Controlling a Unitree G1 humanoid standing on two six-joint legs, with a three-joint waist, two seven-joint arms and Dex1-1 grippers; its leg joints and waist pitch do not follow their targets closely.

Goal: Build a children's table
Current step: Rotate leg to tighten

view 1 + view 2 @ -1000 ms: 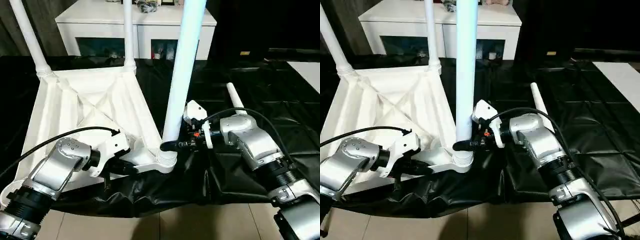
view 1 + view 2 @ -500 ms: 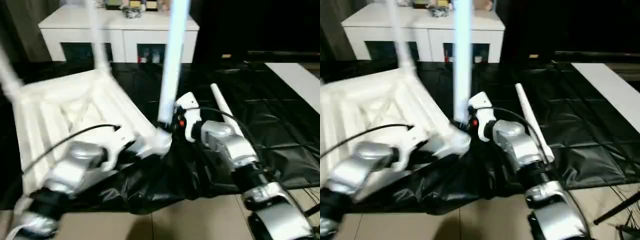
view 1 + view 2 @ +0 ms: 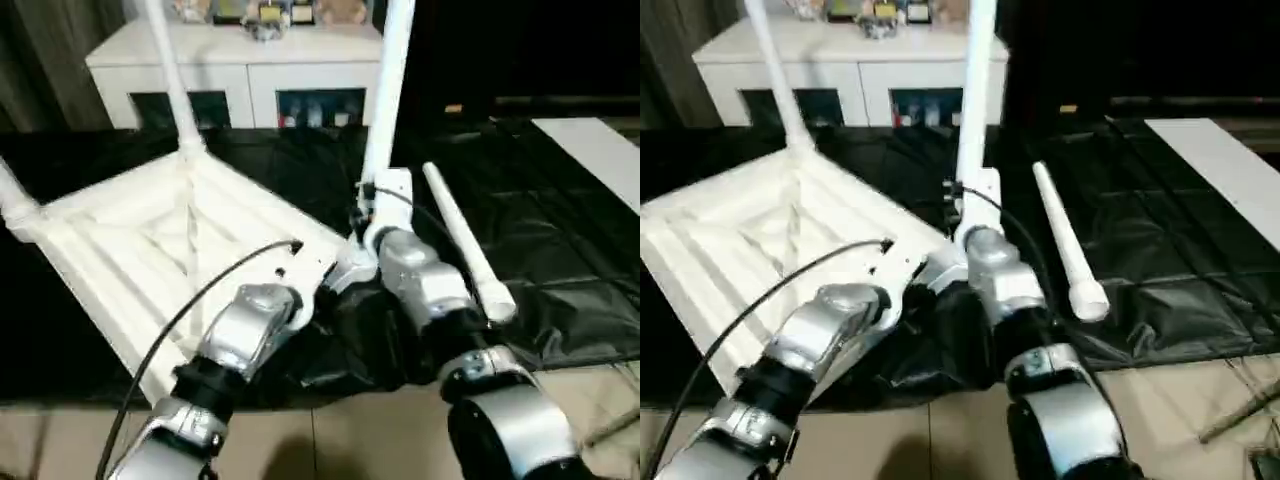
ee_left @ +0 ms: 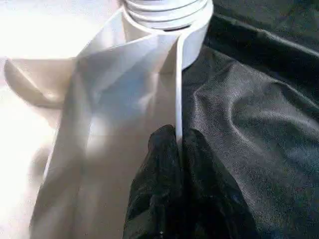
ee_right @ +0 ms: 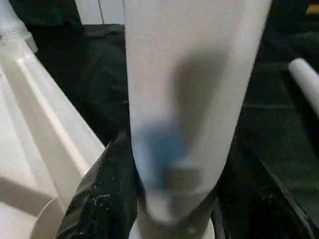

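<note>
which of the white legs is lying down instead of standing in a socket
The loose leg on the black cover, right of the right arm; the others stand upright in the tabletop.

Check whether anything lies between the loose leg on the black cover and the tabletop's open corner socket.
The loose leg lies on the black cover to the robot's right. Between it and the tabletop stand the right arm and the upright leg it holds; the open socket itself cannot be made out.

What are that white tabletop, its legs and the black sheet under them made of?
The tabletop looks like moulded plastic: matt white, with ribs cast into its underside. The legs, like the loose leg, seem the same smooth plastic, though nothing shows whether they are hollow. The black sheet is probably thin plastic film: it creases and shines.
</note>
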